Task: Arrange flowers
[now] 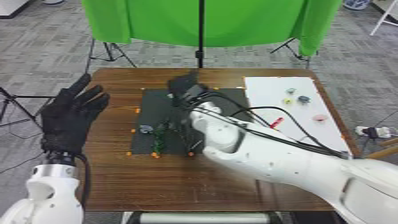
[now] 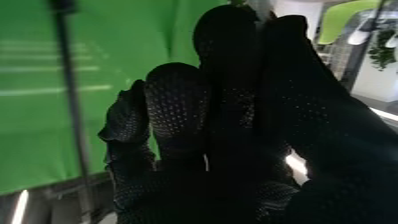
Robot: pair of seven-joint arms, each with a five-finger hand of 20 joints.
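Note:
Over the back edge of the dark mat [image 1: 145, 117] is my right hand [image 1: 185, 86] in the head view. In the right wrist view this hand [image 2: 226, 120] has closed, curled fingers, with its thumb close beside them; no held flower can be made out. My left hand [image 1: 69, 117] is open beside the table's left edge, fingers pointing forward. A bluish flower [image 1: 146, 129] and a green stem [image 1: 159, 137] lie on the mat's left part. Small blue [image 1: 304, 99], yellow [image 1: 287, 101] and pink [image 1: 320, 118] flowers are on the white board [image 1: 266, 90]. My right arm hides part of the mat.
A red item [image 1: 277, 122] lies on the white board, close to my right arm. Small orange markers [image 1: 155, 155] line the mat on the brown table [image 1: 115, 175]. Behind the table stand a green cloth [image 1: 151, 25] and a dark pole [image 1: 200, 40].

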